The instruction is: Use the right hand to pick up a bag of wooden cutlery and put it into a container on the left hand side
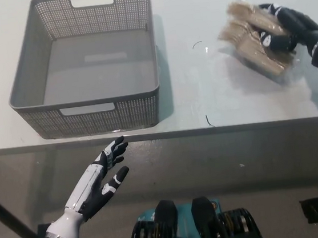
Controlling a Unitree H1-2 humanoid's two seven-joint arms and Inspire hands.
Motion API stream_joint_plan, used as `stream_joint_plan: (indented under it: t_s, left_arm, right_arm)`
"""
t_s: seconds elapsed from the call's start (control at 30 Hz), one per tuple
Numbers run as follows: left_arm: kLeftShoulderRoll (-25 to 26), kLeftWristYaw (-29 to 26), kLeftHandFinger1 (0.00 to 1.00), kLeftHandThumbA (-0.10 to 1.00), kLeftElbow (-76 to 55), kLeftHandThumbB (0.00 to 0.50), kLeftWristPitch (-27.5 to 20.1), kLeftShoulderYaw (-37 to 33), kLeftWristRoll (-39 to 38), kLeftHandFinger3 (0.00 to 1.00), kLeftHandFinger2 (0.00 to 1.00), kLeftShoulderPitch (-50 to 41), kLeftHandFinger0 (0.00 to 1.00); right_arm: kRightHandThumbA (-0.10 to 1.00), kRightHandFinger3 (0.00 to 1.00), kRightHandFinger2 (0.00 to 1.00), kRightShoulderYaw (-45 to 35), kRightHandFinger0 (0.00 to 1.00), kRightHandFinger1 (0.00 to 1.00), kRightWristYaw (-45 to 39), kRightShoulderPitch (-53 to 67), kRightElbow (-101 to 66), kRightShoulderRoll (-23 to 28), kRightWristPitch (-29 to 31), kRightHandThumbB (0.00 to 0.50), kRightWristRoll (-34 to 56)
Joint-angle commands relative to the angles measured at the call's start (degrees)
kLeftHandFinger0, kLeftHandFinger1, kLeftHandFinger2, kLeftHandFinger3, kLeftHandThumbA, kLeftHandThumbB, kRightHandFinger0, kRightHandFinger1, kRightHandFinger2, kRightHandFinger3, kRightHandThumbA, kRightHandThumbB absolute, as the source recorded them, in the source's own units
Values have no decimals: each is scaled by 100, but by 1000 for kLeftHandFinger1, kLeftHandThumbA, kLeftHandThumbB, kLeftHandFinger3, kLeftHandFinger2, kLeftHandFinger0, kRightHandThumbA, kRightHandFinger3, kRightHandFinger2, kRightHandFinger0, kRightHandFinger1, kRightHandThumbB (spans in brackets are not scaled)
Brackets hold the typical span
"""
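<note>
A clear bag of wooden cutlery (253, 39) is at the right side of the white table, tilted and seemingly lifted a little. My black right hand (288, 28) comes in from the right edge with its fingers closed around the bag's right half. A grey perforated basket (30, 99) stands empty at the left of the table. My white left hand (100, 180) rests open below the table's front edge, at the lower left.
The table's front edge (206, 128) runs across the middle of the view. A few small dark marks (198, 45) lie on the table between the basket and the bag.
</note>
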State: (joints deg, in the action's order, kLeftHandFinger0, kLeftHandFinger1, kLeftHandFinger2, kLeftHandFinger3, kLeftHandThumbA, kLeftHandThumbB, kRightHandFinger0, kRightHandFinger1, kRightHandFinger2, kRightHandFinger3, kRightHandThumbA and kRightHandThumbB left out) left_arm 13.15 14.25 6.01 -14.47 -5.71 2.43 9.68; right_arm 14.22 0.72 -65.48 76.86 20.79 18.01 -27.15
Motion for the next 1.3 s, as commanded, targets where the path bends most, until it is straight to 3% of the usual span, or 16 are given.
stream_joint_plan:
  t_s: [0.0, 0.07, 0.37, 0.43, 0.5, 0.57, 0.8, 0.9, 1.03, 1.17, 1.27]
  left_arm:
    - [86, 5, 1000, 816, -171, 244, 30, 40, 4, 1000, 1000, 92, 1000]
    - [74, -1, 1000, 817, -183, 248, 43, 34, 14, 1000, 1000, 86, 1000]
    - [102, 34, 1000, 815, -217, 250, 106, 31, -7, 1000, 1000, 91, 1000]
    - [111, 41, 1000, 818, -184, 251, 67, 12, 27, 1000, 1000, 101, 1000]
    - [108, 41, 1000, 820, -169, 248, 43, 5, 35, 1000, 1000, 92, 1000]
    - [119, 57, 1000, 821, -190, 251, 88, -4, 36, 1000, 1000, 86, 1000]
    - [111, 106, 1000, 801, -162, 257, 85, -32, -3, 1000, 1000, 62, 1000]
    - [92, 118, 1000, 786, -184, 267, 170, -56, -5, 1000, 1000, 45, 1000]
    - [81, 156, 1000, 773, -183, 261, 171, -93, -20, 1000, 1000, 21, 1000]
    - [74, 209, 1000, 774, -215, 266, 233, -159, -17, 1000, 1000, 41, 1000]
    - [72, 217, 1000, 782, -223, 272, 231, -213, 27, 1000, 1000, 68, 1000]
  right_arm:
    - [-100, 933, 866, -206, 12, 510, 10, -800, -307, -8, 253, 118, 393]
    - [-100, 904, 827, -236, 0, 467, -45, -882, -351, -48, 287, 118, 429]
    - [-100, 906, 880, -220, 0, 465, -238, -1336, -545, -366, 27, 118, 462]
    - [-100, 880, 847, -173, 0, 460, -210, -1460, -533, -493, 136, 144, 427]
    - [-100, 851, 813, -109, 36, 463, -128, -1519, -612, -594, -85, 147, 321]
    - [-100, 861, 793, -190, 1, 438, -217, -1605, -655, -745, -143, 130, 442]
    - [-100, 797, 748, -196, 0, 398, -128, -1870, -531, -1222, 385, 178, 529]
    - [-100, 802, 785, -155, 27, 433, -68, -1981, -563, -1531, 262, 158, 494]
    - [-100, 831, 783, -152, 0, 350, -99, -2082, -575, -1933, 44, 170, 501]
    - [-100, 831, 810, -154, 0, 387, -125, -2091, -650, -2192, -114, 150, 493]
    - [-100, 817, 814, -123, 0, 394, -26, -2057, -677, -2353, -133, 165, 437]
